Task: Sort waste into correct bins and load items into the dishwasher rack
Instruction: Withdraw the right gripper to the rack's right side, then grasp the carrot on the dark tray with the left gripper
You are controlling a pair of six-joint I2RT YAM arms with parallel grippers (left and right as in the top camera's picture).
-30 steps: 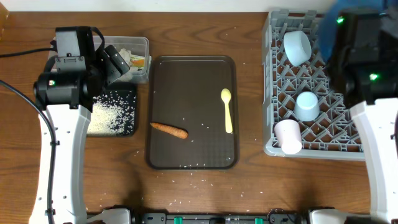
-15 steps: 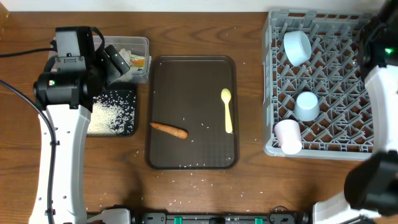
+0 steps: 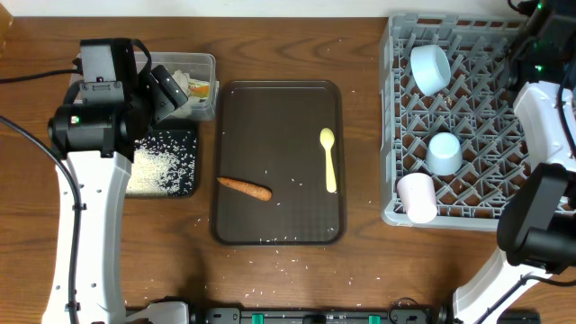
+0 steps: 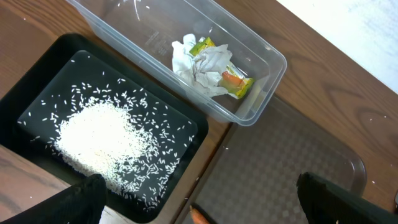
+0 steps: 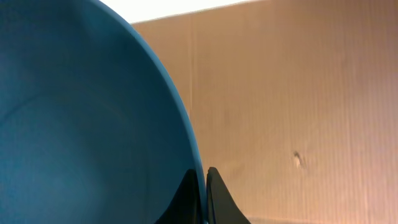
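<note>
The left gripper (image 4: 202, 202) hangs wide open over the left end of the table (image 3: 360, 270), with nothing between its fingers. Below it, at the back left of the table, stands the clear tub (image 4: 124, 31). In the tub lie white paper wads (image 4: 199, 68) and a yellow-green wrapper (image 4: 235, 79). The black tray (image 4: 37, 74) sits just in front of the tub and carries a heap of rice (image 4: 99, 140).

The right gripper (image 5: 202, 186) is closed on the rim of the blue plate (image 5: 81, 124). The wrist view shows the rim pinched between both fingertips, with brown cardboard (image 5: 298, 93) behind it. The overhead view does not show the plate, and there the right arm leaves the picture at the back right corner.

The serving tray (image 3: 279, 108) lies in the middle of the table. On it, the carrot (image 3: 245, 187) lies near the front left corner. The spoon (image 3: 328, 160) lies along the right edge. A few grains are scattered at this tray's front edge and on the table before it.

The rack (image 3: 389, 108) fills the right end of the table. Along its left side are the white bowl (image 3: 430, 68) at the back, tilted, the light-blue cup (image 3: 444, 153) in the middle and the pink cup (image 3: 417, 196) at the front left corner.
</note>
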